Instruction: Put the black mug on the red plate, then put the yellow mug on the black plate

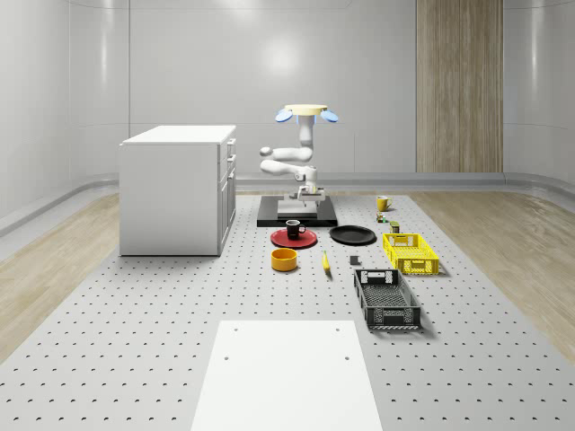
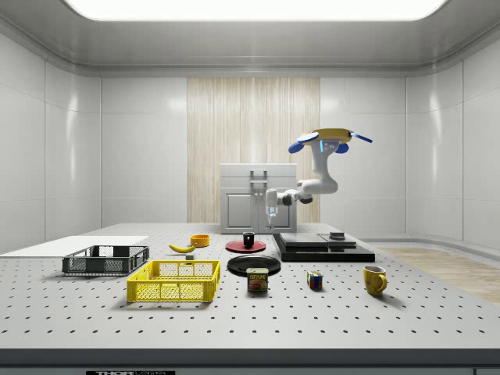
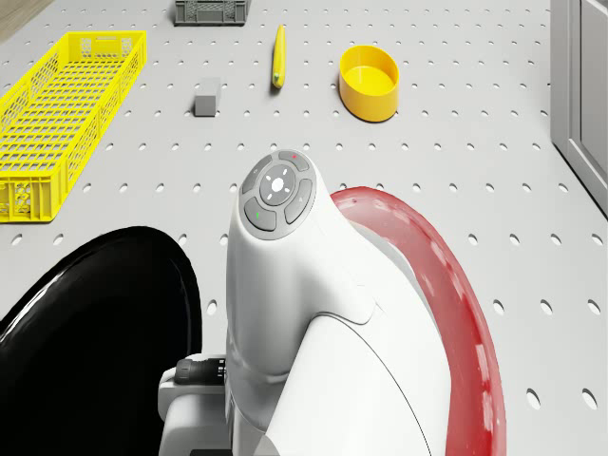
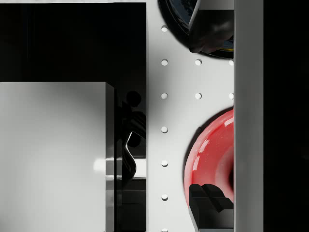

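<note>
The black mug stands upright on the red plate. Beside that plate lies the black plate, bare. Farther off, toward the whole-scene view's right, the yellow mug rests on the table. The drone hovers over a black platform. Its arm reaches down, and the gripper hangs open and holding nothing above the platform's edge near the red plate, higher than the black mug.
A white cabinet stands at the whole-scene view's left. On the table lie a yellow bowl, banana, yellow crate, black crate, tin can and puzzle cube.
</note>
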